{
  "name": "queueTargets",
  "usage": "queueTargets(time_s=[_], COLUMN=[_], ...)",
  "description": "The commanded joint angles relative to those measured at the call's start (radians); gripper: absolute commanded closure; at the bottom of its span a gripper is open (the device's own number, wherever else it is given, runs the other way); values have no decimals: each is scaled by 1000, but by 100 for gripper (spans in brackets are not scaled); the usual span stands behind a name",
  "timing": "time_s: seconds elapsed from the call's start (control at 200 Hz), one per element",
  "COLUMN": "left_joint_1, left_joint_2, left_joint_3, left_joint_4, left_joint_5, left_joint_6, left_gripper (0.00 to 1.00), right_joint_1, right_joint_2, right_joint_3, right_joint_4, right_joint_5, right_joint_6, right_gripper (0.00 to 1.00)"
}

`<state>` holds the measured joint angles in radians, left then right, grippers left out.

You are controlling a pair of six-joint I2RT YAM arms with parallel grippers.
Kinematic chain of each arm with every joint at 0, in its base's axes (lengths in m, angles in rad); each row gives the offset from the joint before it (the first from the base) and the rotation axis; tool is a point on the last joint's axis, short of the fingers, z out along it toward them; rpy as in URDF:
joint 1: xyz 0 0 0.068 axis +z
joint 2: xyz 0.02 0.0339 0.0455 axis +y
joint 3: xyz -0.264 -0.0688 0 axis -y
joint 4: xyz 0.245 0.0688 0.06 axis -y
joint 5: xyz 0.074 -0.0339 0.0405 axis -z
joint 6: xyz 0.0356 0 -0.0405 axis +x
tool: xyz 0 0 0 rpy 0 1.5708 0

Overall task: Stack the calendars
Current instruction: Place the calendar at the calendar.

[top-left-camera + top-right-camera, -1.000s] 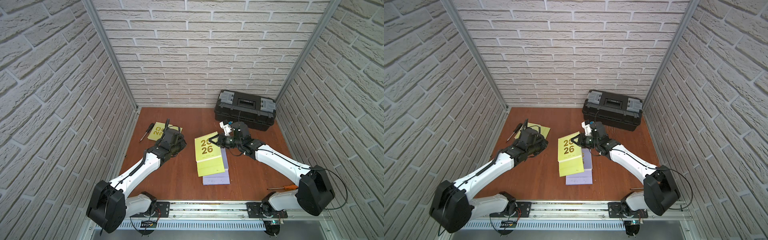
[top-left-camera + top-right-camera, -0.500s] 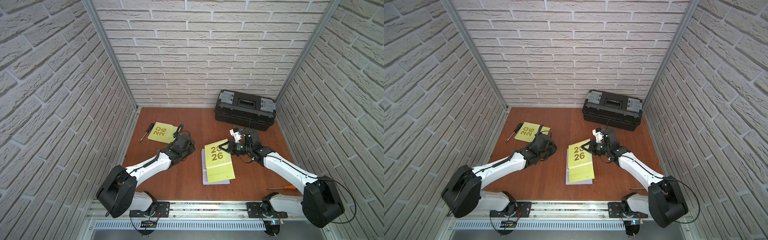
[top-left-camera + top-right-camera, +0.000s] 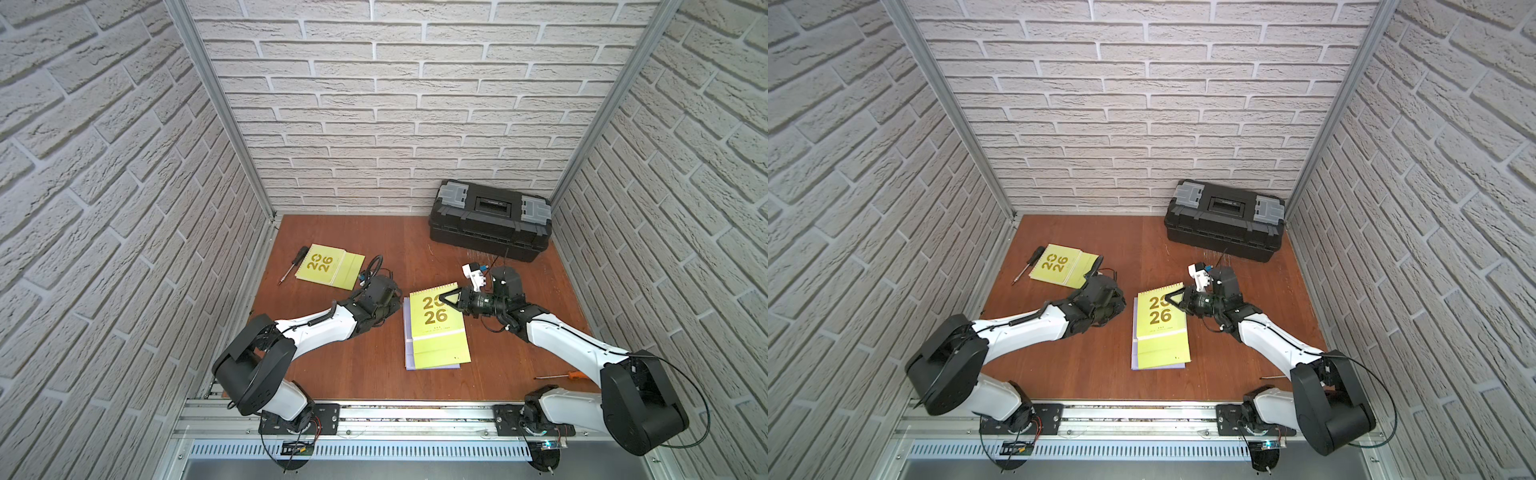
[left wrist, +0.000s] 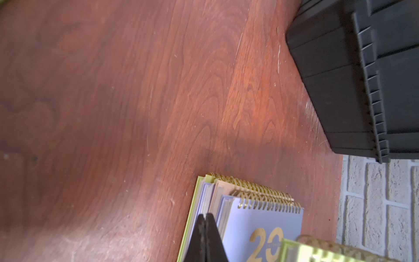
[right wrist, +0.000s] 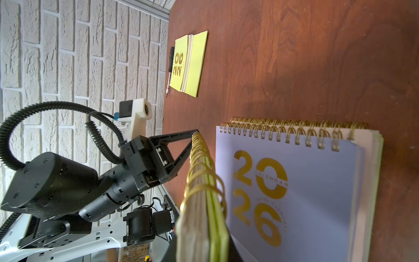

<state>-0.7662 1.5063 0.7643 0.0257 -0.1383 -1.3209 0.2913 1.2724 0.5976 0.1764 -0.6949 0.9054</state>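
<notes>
A stack of calendars lies mid-table, with a lavender "2026" calendar (image 5: 294, 192) (image 4: 267, 222) uppermost of those lying flat and its edge (image 3: 407, 332) peeking out in a top view. Over it hangs a lime-green calendar (image 3: 436, 328) (image 3: 1160, 328) (image 5: 204, 215). My right gripper (image 3: 446, 297) (image 3: 1169, 300) (image 5: 201, 251) is shut on its spiral end. My left gripper (image 3: 397, 311) (image 4: 205, 215) is shut and empty, its tips at the stack's left edge. Another lime-green calendar (image 3: 328, 266) (image 3: 1061, 270) (image 5: 189, 63) lies flat at the far left.
A black toolbox (image 3: 490, 220) (image 3: 1225, 220) (image 4: 340, 79) stands at the back right. A black screwdriver (image 3: 293, 264) lies beside the far-left calendar. An orange-handled screwdriver (image 3: 569, 375) lies near the front right, by the right arm's base. Brick walls enclose three sides.
My right gripper carried the lime-green calendar rightward and toward the front, over the lavender stack. My left arm drew back from the far-left calendar to the stack's left edge.
</notes>
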Motion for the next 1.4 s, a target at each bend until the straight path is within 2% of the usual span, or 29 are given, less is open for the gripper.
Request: queueTargets(time_s=[0.0,0.175,1.055,1.395], left_joint_1=[-24,-46,-45,-46], left_joint_2=[32,69,70,65], left_joint_3=[5,20,-1,-3], left_joint_4=[47,49,59,56], left_joint_5=[-27,-34,-29,-31], left_joint_6=[-25,-33,-44,-42], left_gripper=[100,100,100,100], right_joint_1=[-6,-9,-16,-15], right_joint_2=[8,52,205,249], right_joint_3=[-18,-50,-104,-114], right_joint_4=[138,239,487,524], right_joint_5=[-39,-52,-85,-86], right_joint_6=[29,66,145,144], right_gripper=[97,97,97,97])
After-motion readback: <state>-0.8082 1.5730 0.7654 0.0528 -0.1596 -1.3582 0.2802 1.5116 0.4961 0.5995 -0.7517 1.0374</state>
